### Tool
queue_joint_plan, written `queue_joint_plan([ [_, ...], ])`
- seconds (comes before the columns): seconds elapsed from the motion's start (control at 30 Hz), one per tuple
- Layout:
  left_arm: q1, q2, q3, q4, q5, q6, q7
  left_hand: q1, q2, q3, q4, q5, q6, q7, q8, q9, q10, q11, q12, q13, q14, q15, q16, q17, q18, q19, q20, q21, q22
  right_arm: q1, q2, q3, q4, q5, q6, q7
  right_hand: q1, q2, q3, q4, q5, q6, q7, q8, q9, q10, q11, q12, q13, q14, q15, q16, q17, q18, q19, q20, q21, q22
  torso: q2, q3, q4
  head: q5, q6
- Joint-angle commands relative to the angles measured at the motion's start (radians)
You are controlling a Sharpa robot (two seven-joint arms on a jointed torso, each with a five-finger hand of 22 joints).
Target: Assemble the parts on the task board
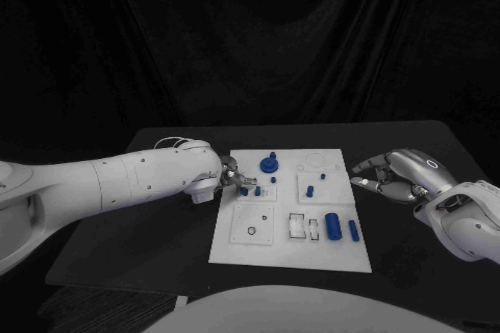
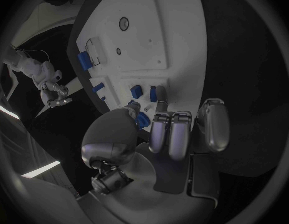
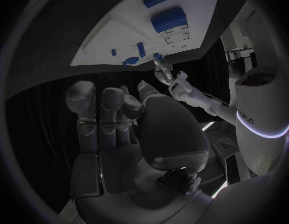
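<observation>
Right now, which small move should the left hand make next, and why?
Probably close the fingers on the small blue part in front of them. The left hand is at the task board's left edge, fingertips near that part, apparently holding nothing.

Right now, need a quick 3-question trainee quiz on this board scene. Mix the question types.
1. True or false: the right hand rests on the white board.
2. Which hand is over the board's edge, at the small blue pegs? A) left B) right
3. Fill in: the two long blue cylinders lie at the board's ___ corner, near the robot's right side.

Key: 1 false, it hangs beside the board over the black table. 2 A, the left hand. 3 near.
</observation>
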Motion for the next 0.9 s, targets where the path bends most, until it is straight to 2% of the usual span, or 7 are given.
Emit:
queue_joint_plan([
  [0.03,-0.007,-0.004,-0.004,0.0,-0.002,-0.016,0.027,0.008,0.025,-0.011,-0.001,0.028,0.013,-0.004,0.016,0.009,0.103,0.001,0.004,0.262,0.108,0.005,0.003,0.263,-0.003,-0.002,0.003,-0.004,0.187,-0.003,0.0,0.001,0.0,-0.003,0.007,-0.018,0.012,0.0,0.004,-0.004,0.008,0.0,0.002,-0.004,-0.001,0.002,0.007,-0.007,-0.001,0.02,0.002,-0.007,-0.001,0.008,0.001,0.002,-0.004,0.101,0.0,0.0004,-0.0003,0.0,0.0],
  [0.1,-0.007,-0.006,-0.004,0.004,-0.002,-0.03,0.043,0.018,0.037,-0.017,-0.001,0.053,0.018,-0.007,0.025,0.017,0.103,-0.002,0.004,0.262,0.108,0.003,0.003,0.263,-0.003,0.001,0.0,-0.002,0.188,-0.003,0.0,0.001,0.0,-0.003,0.006,-0.018,0.012,0.0,0.004,-0.004,0.008,0.0,0.002,-0.004,-0.001,0.002,0.007,-0.007,-0.001,0.02,0.002,-0.007,-0.001,0.008,0.001,0.002,-0.004,0.101,0.0,0.0006,0.0,0.0,0.0],
  [0.37,-0.007,-0.016,-0.004,0.027,-0.002,-0.078,0.09,0.054,0.049,-0.028,-0.003,0.095,0.029,-0.016,0.042,0.031,0.103,-0.009,0.004,0.262,0.108,-0.004,0.003,0.263,-0.006,0.01,-0.005,0.009,0.191,-0.004,0.0,0.001,-0.001,-0.003,0.005,-0.019,0.012,0.001,0.004,-0.004,0.009,0.0,0.002,-0.004,-0.001,0.002,0.007,-0.007,-0.001,0.02,0.002,-0.008,-0.002,0.007,0.001,0.002,-0.003,0.101,0.0,0.0005,0.0,-0.002,0.0],
  [0.9,-0.007,-0.035,-0.004,0.045,-0.003,-0.106,0.104,0.065,0.05,-0.033,-0.002,0.109,0.027,-0.017,0.045,0.035,0.103,-0.011,0.004,0.262,0.108,-0.006,0.003,0.263,-0.007,0.013,-0.007,0.012,0.192,-0.004,0.001,0.001,-0.004,-0.003,0.005,-0.02,0.007,0.007,0.005,0.002,0.011,0.001,0.003,-0.004,-0.002,0.003,0.008,-0.008,-0.001,0.019,0.003,-0.007,-0.003,0.007,0.001,0.003,-0.004,0.101,0.0,0.0007,-0.0002,-0.002,0.0],
])
